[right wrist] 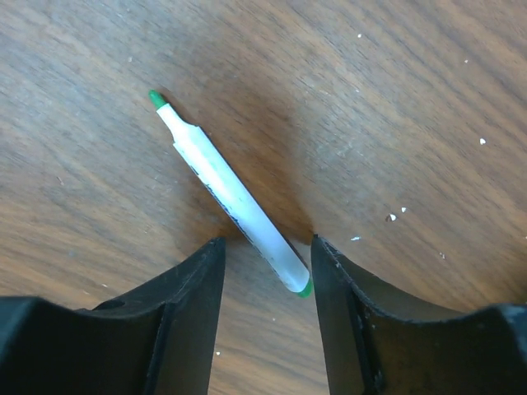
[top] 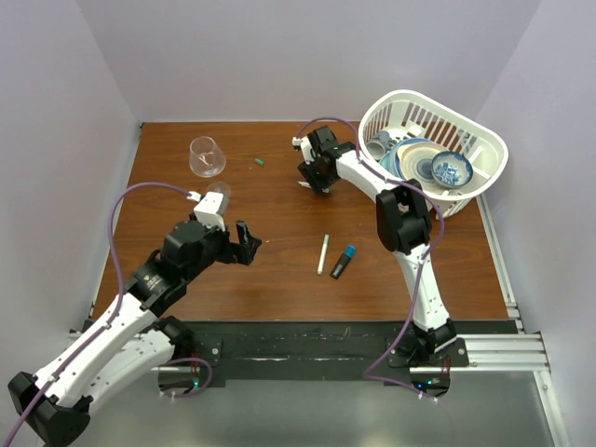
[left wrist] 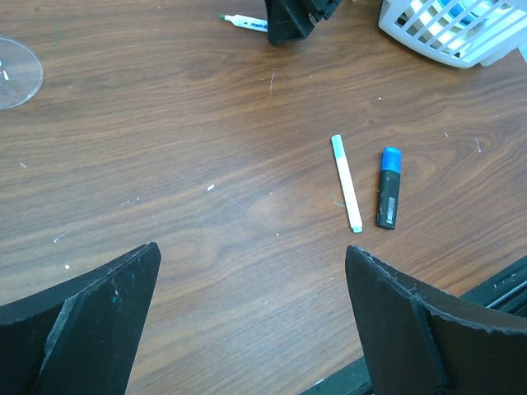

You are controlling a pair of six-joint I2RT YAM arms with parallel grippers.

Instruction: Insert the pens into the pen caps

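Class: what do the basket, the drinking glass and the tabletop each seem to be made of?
Basket: white moulded plastic, likely; slatted walls, matte.
Glass: clear glass or clear plastic; see-through.
Tabletop: dark wood or wood-look veneer; visible grain.

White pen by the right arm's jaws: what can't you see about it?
Top view: the right arm hides the white pen almost fully.
Left wrist view: only its tip end shows; the black jaws cover the rest.
Right wrist view: its printing is too blurred to read.
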